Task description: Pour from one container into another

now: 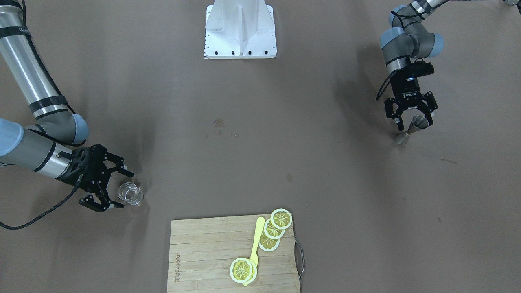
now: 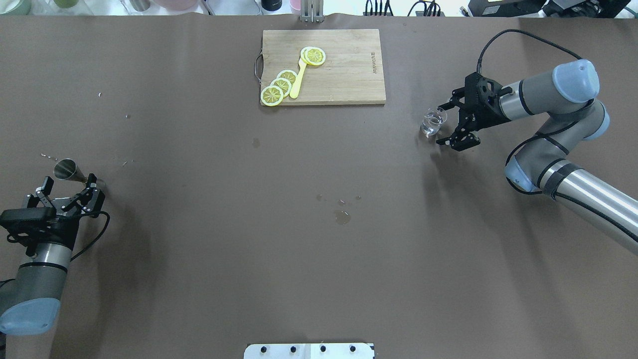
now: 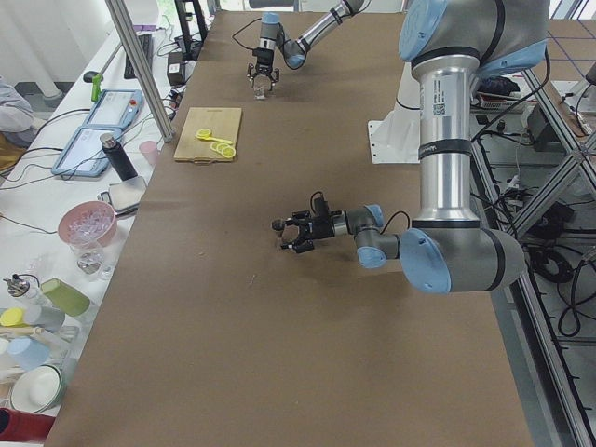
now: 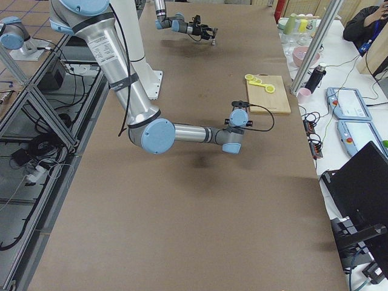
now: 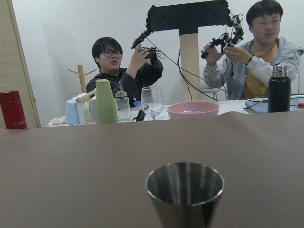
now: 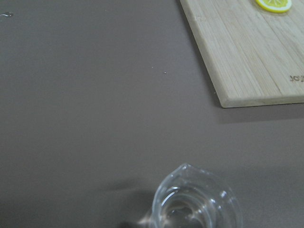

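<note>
Nearest my base, a few wet spots (image 2: 342,217) mark the brown table (image 2: 199,279) near its centre. Further out, on my left side, my left gripper (image 2: 70,185) is low over the table with its jaws spread and nothing held. The steel jigger (image 2: 70,170) stands upright just ahead of the fingertips, and I cannot tell whether either finger touches it. In the left wrist view its open mouth sits centred and close. Further out again, well apart on my right side, my right gripper (image 2: 442,126) slants steeply down with its jaws also spread and empty. The glass cup (image 2: 432,122) stands upright at their opening, not clamped, and appears to hold a little clear liquid. Farthest out is the cutting board (image 2: 339,75), carrying lemon slices (image 2: 279,85) and a yellow utensil (image 2: 298,80).

Hazards, as I judge them:
- If one finger meets the cup before the other, the cup will slide or tip and spill.
- Smooth glass may slip or rotate in the grip during the tilt.
- The jigger has a narrow waist, so an off-centre closure could topple it.
- Its mouth is small, so a fast tilt or poor alignment of the pouring lip would send liquid onto the table.
</note>
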